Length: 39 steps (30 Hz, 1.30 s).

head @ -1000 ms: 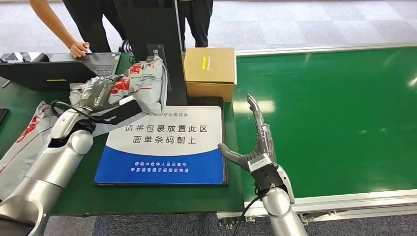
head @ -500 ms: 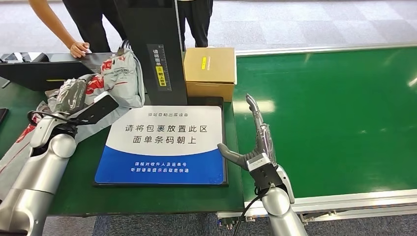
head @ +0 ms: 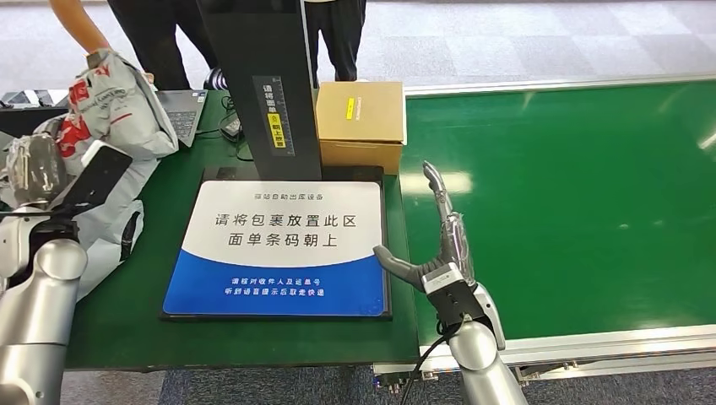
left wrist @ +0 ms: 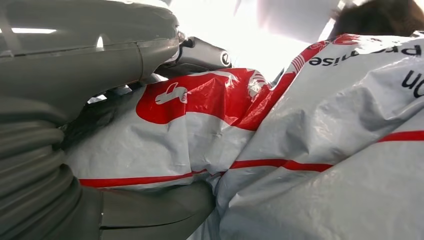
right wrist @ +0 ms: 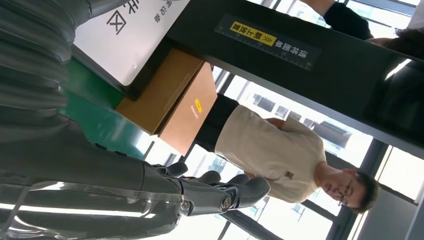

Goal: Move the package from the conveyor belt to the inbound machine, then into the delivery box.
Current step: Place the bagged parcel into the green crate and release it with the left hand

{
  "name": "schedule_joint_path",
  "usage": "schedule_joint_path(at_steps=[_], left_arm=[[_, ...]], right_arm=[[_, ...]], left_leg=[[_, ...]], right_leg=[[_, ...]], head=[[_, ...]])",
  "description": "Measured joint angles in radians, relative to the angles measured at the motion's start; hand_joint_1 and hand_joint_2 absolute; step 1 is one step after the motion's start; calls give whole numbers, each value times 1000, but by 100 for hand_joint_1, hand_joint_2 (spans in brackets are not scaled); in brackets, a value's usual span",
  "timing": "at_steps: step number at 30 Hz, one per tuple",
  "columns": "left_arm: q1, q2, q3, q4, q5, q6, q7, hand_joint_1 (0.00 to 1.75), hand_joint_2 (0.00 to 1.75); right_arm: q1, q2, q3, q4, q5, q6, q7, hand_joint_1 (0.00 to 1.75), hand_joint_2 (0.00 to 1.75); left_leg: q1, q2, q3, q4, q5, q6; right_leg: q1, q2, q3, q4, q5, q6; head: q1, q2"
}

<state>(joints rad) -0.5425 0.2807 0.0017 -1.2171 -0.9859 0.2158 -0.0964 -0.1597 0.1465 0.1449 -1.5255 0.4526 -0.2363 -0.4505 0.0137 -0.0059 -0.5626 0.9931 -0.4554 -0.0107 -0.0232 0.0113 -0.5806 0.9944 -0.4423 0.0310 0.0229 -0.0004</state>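
Observation:
A grey-white plastic mail package (head: pixel 110 101) with red print hangs at the far left, above the left side table. My left hand (head: pixel 38 164) grips it from below. In the left wrist view the package (left wrist: pixel 300 150) bulges between the thumb and the dark fingers (left wrist: pixel 200 52). The inbound machine's white and blue pad (head: pixel 283 245) lies bare in front of its black post (head: pixel 262 84). My right hand (head: pixel 439 245) stands open with fingers straight up, at the seam between the pad and the green conveyor belt (head: pixel 574 194). In the right wrist view my right hand (right wrist: pixel 150 195) holds nothing.
A brown cardboard box (head: pixel 359 118) stands behind the pad, beside the post. Another grey mail bag (head: pixel 114 224) lies on the left table under my left arm. A laptop (head: pixel 181 105) sits at the back left, where a person (head: pixel 156 34) stands.
My left arm has swung left and upward, carrying the package from beside the machine's post to the far left. The right hand has stayed still.

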Motion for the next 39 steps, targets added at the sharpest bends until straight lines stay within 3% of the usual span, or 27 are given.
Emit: schedule_joint_path(at_steps=[10, 17, 22, 26, 34, 39], left_arm=[[-28, 20, 104, 58, -161, 149, 101, 175, 175], [-127, 61, 152, 213, -278, 291, 186, 175, 175], [-212, 82, 167, 345, -340, 342, 236, 175, 175], [-280, 90, 169, 444, -390, 365, 282, 18, 175], [-360, 102, 168, 573, -433, 362, 329, 0, 175], [-377, 106, 168, 614, -438, 348, 337, 0, 175]], right_arm=[[0, 0, 7, 3, -1, -25, 2, 0, 175], [0, 0, 14, 6, -1, -43, 3, 0, 175], [0, 4, 17, 6, -1, -55, 3, 0, 175], [0, 8, 17, 6, -1, -59, 3, 0, 175], [1, 8, 17, 6, -1, -60, 3, 0, 175], [1, 8, 17, 7, -1, -59, 4, 0, 175]], left_leg=[[0, 0, 0, 0, 0, 0], [0, 0, 0, 0, 0, 0], [0, 0, 0, 0, 0, -1], [0, 0, 0, 0, 1, -1], [0, 0, -1, 0, 0, -1], [0, 0, -1, 0, 0, -1]], right_leg=[[0, 0, -1, 0, 0, 0], [0, 0, -1, 0, 0, 0], [0, 0, -1, 0, 0, 0], [0, 0, -1, 0, 0, 0], [0, 0, -1, 0, 0, 0], [0, 0, -1, 0, 0, 0]], head=[[0, 0], [0, 0], [0, 0], [0, 0], [0, 0], [0, 0]])
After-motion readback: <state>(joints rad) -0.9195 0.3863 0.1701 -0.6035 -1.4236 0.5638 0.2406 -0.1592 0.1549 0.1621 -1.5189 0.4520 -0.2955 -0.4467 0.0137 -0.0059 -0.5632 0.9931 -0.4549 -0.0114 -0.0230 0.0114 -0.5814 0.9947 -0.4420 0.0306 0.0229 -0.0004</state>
